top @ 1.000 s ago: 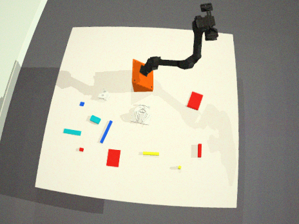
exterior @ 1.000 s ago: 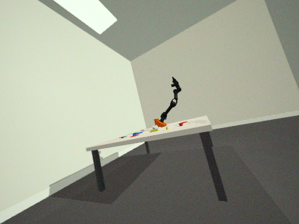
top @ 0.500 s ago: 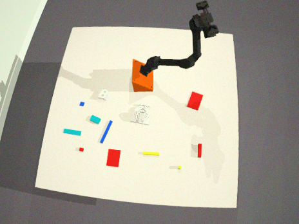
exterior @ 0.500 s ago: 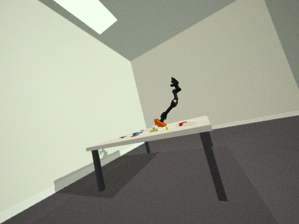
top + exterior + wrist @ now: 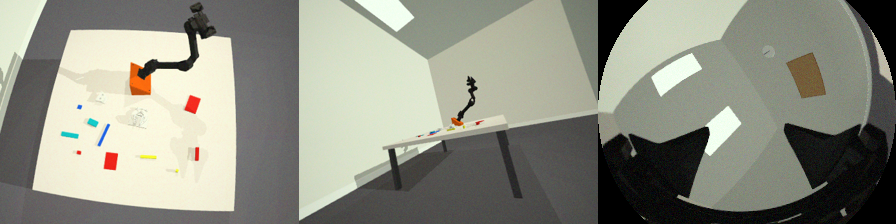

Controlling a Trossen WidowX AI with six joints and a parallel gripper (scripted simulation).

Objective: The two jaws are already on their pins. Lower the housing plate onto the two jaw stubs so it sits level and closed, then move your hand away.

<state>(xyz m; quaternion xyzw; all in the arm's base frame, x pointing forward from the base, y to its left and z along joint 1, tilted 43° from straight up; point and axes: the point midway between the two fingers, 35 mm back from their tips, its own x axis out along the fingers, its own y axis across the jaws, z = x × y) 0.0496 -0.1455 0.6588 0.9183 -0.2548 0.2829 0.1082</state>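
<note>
A white assembly (image 5: 138, 118) (image 5: 452, 127) with thin dark outlines stands near the middle of the table. Its jaws, pins and plate cannot be told apart at this size. A smaller white piece (image 5: 101, 97) with dark spots lies to its left in the top view; I cannot tell whether it is the housing plate. My gripper (image 5: 203, 19) (image 5: 470, 79) (image 5: 747, 129) is open and empty. It is raised high above the table, far from both white things, and points up toward the ceiling. The wrist view shows only ceiling and walls between the fingers.
The orange base (image 5: 140, 84) (image 5: 457, 121) bears the arm behind the assembly. Red blocks (image 5: 193, 104) (image 5: 111, 161) (image 5: 197, 154), a blue bar (image 5: 104, 134), a blue cube (image 5: 79, 107), teal blocks (image 5: 93, 122) (image 5: 69, 134), a red cube (image 5: 78, 152) and yellow pieces (image 5: 148, 157) (image 5: 176, 170) lie around.
</note>
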